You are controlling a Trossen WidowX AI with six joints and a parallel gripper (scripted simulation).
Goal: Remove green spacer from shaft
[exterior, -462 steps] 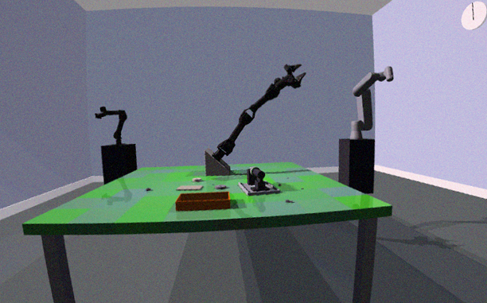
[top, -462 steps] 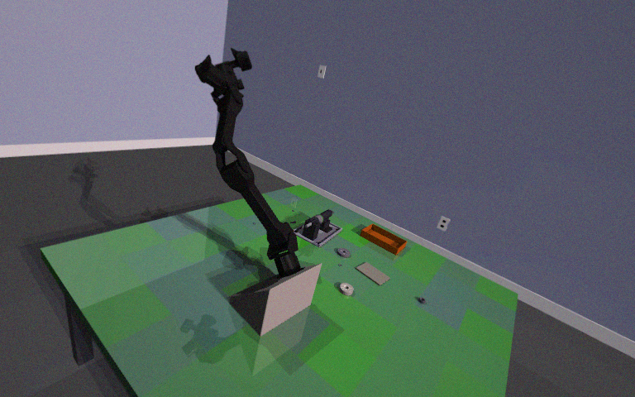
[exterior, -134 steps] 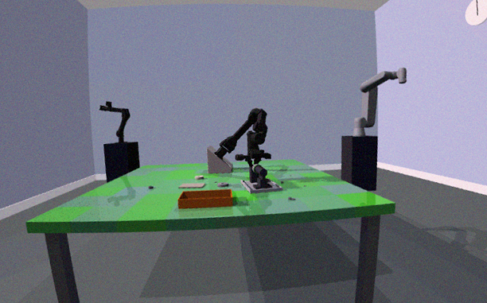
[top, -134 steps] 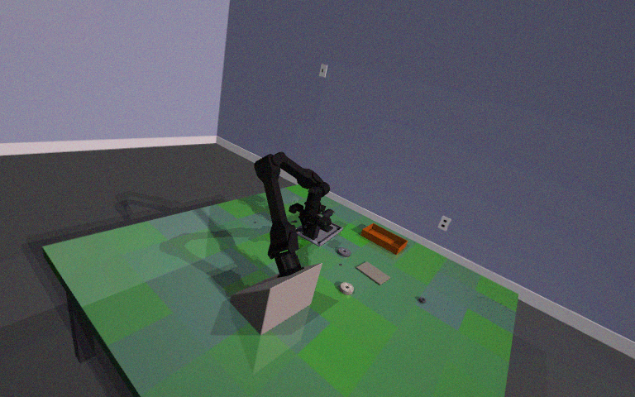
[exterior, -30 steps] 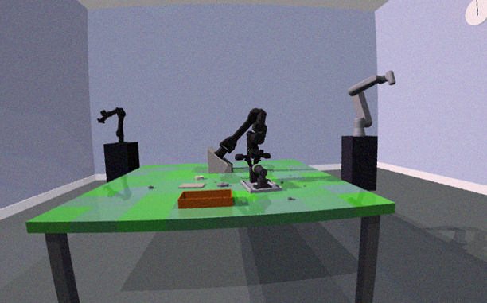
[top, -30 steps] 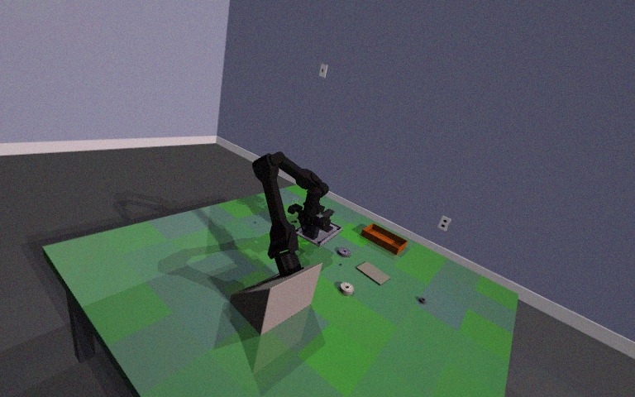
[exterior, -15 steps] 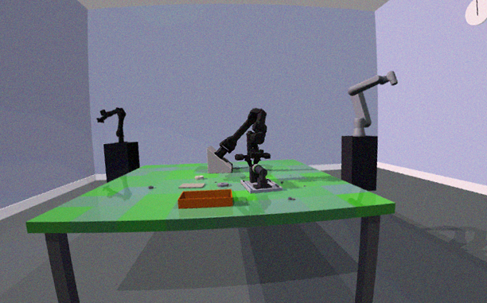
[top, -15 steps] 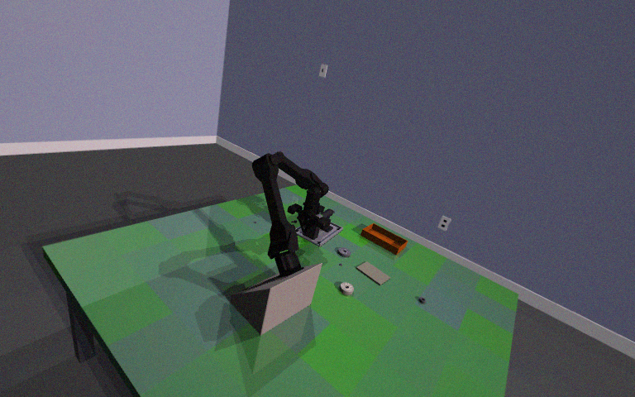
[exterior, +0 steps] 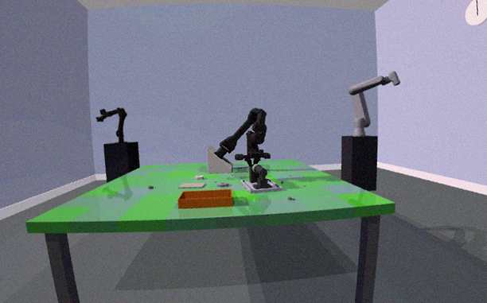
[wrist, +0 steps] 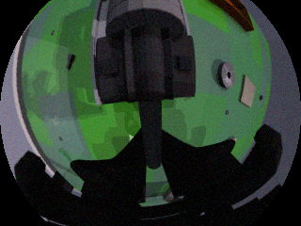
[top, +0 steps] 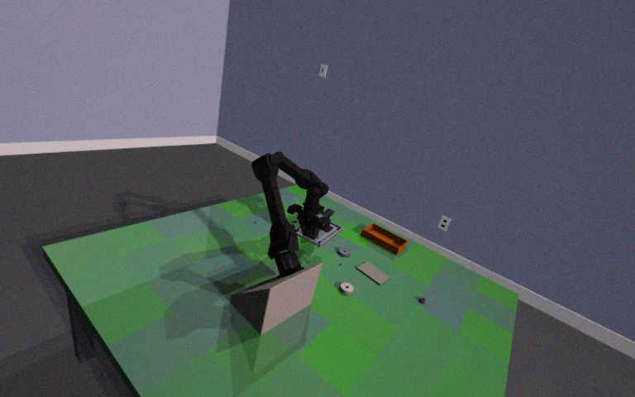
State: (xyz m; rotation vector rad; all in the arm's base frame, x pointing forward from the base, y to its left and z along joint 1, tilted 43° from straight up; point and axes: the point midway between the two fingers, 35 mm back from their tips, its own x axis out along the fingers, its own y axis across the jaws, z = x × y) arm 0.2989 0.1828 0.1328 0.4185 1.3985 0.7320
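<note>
The dark housing block (wrist: pixel 147 66) stands on a light grey base plate (top: pixel 320 242) (exterior: pixel 251 189) near the table's far end. The dark shaft (wrist: pixel 151 118) reaches out of the block's near side. My gripper (wrist: pixel 149 129) (exterior: pixel 254 166) is shut on the shaft, one black finger on each side of it. The shaft's rounded end shows between the fingers in the wrist view. No green spacer can be made out on the shaft. Against the patchy green table and the shadows I cannot tell where the green spacer is. Other spacers cannot be told apart from the dark block.
An orange open tray (top: pixel 384 239) (exterior: pixel 205 198) stands beside the base plate. A grey ring-shaped disc (top: pixel 344 252) (wrist: pixel 228 75), a white round part (top: pixel 346 288) and a flat beige plate (top: pixel 372 273) (wrist: pixel 247 90) lie on the table. Several small dark bits are scattered about.
</note>
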